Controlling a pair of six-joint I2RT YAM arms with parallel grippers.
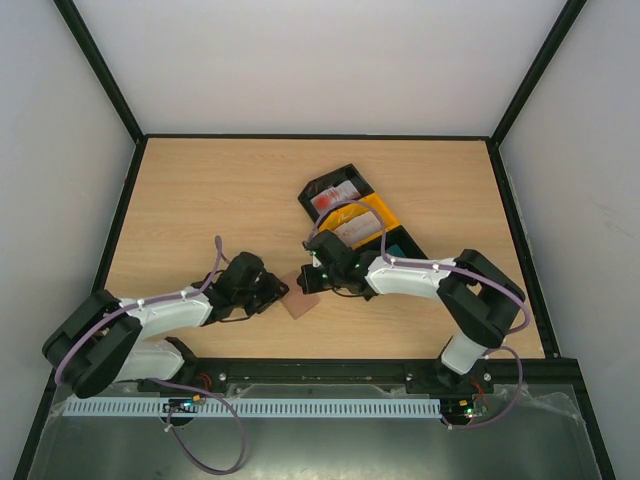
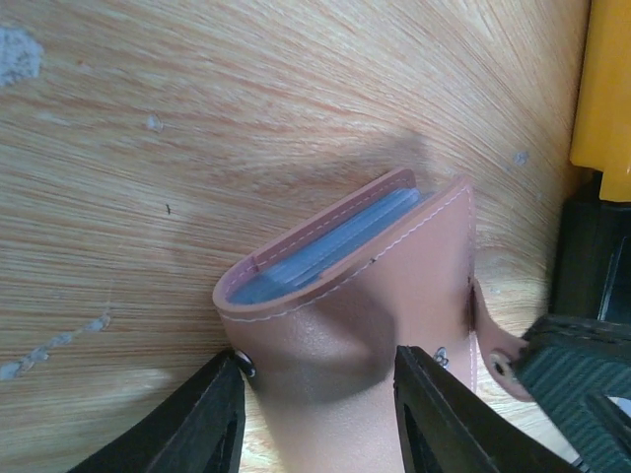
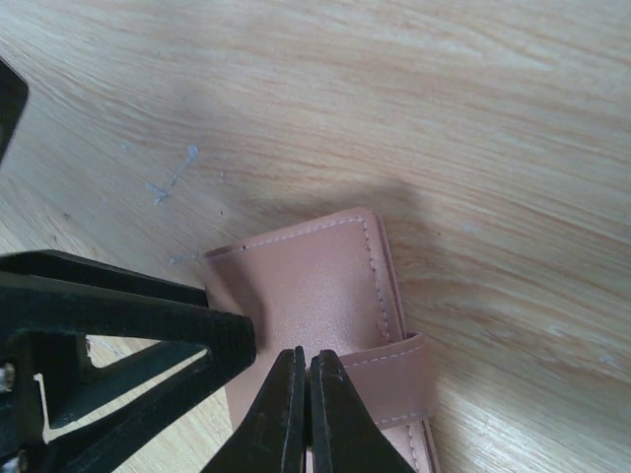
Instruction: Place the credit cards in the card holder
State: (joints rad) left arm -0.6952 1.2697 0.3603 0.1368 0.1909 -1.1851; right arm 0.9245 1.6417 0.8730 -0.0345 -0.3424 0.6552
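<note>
Top external view, left to right: the left arm (image 1: 150, 312) reaches from its base toward the table's (image 1: 220, 190) middle. The left gripper (image 1: 272, 295) meets the card holder (image 1: 300, 305), a brown leather-like wallet near the front edge. The right gripper (image 1: 318, 278) comes down on the holder's far side, so both tools touch it. Behind and to the right lies a black tray (image 1: 312, 188), set diagonally, with an orange tray (image 1: 382, 212) nested in it. The credit cards are here: a red-and-white card (image 1: 333, 197) in the far black compartment, a white card (image 1: 352, 231) on the orange tray, and a teal card (image 1: 398, 247) at the near end. None is in the holder. The right arm (image 1: 480, 300) bends back to its base.

Left wrist view: the left gripper (image 2: 317, 394) has its jaws moderately apart, around the lower part of the card holder (image 2: 375, 296). The holder stands tilted, and blue-grey pockets (image 2: 325, 251) show along its upper edge. A snap strap (image 2: 493, 350) projects at right. The orange tray (image 2: 603, 89) fills the upper right corner.

Right wrist view: the left gripper's dark frame (image 3: 99, 325) is at left. The right gripper (image 3: 304, 360) has its jaws closed to a thin slit on the end of the strap (image 3: 394, 365), which wraps the card holder (image 3: 315, 286).
</note>
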